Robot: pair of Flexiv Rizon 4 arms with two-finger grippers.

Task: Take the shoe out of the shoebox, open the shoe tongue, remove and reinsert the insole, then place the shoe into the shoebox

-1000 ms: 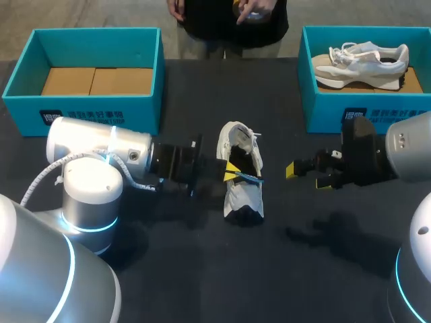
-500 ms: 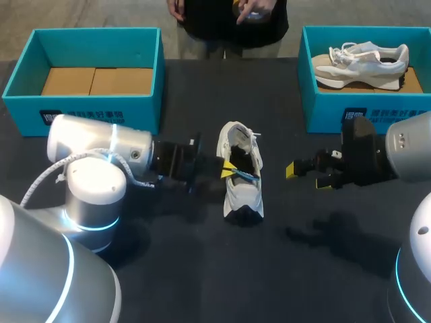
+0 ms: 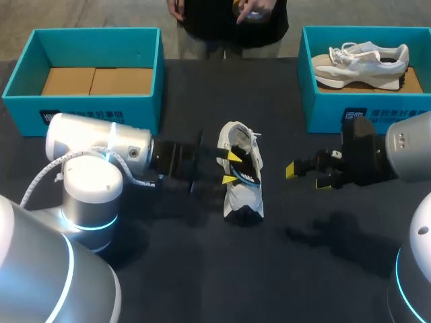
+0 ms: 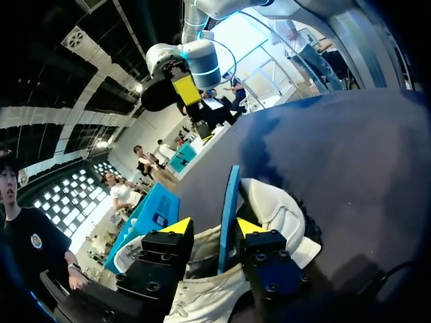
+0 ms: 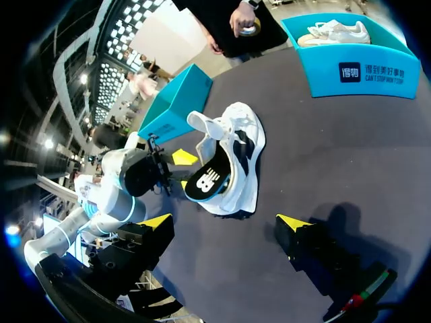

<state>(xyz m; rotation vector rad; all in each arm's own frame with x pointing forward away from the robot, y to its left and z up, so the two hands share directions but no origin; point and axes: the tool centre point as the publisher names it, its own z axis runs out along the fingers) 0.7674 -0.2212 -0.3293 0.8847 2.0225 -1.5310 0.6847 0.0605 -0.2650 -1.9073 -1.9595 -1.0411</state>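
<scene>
Head view: the white-and-black sneaker (image 3: pixel 241 198) sits on the dark counter (image 3: pixel 202 269), between the left shoebox (image 3: pixel 20 108) and the right shoebox (image 3: pixel 323 114) and inside neither. The left gripper (image 3: pixel 231 168) is at the sneaker's opening with its jaws spread. In the left wrist view the blue insole (image 4: pixel 229 195) stands on edge between them, against one finger and clear of the other. The right gripper (image 3: pixel 308 176) hangs near the sneaker, jaws wide apart.
</scene>
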